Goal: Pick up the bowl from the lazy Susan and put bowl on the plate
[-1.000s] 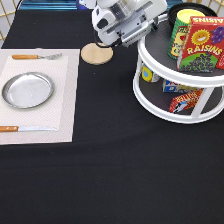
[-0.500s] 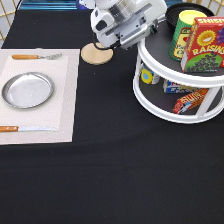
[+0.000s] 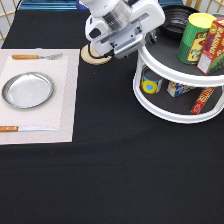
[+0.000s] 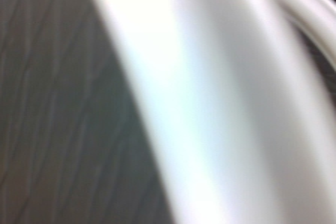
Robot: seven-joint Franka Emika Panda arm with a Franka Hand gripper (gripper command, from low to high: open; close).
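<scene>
The black ribbed bowl [image 3: 175, 20] sits at the back of the top tier of the white two-tier lazy Susan [image 3: 172, 111], at the exterior view's upper right. My gripper [image 3: 150, 36] is low over the turntable's upper rim on its left side, just left of the bowl and close to it. The bowl's left part is hidden behind the hand. The silver plate [image 3: 27, 90] lies empty on a pale placemat [image 3: 60, 115] at the left. The wrist view shows only a white curved rim [image 4: 202, 125] beside a dark surface.
A green can [image 3: 196, 37] and a red raisin box [image 3: 215, 45] stand on the top tier; small tins and boxes [image 3: 172, 89] fill the lower tier. A wooden coaster [image 3: 92, 57] lies under the arm. A fork [image 3: 37, 56] and a knife [image 3: 25, 129] flank the plate.
The can and the raisin box on the top tier have shifted to the right, as if the turntable has turned a little. The hand has stayed at the turntable's left rim.
</scene>
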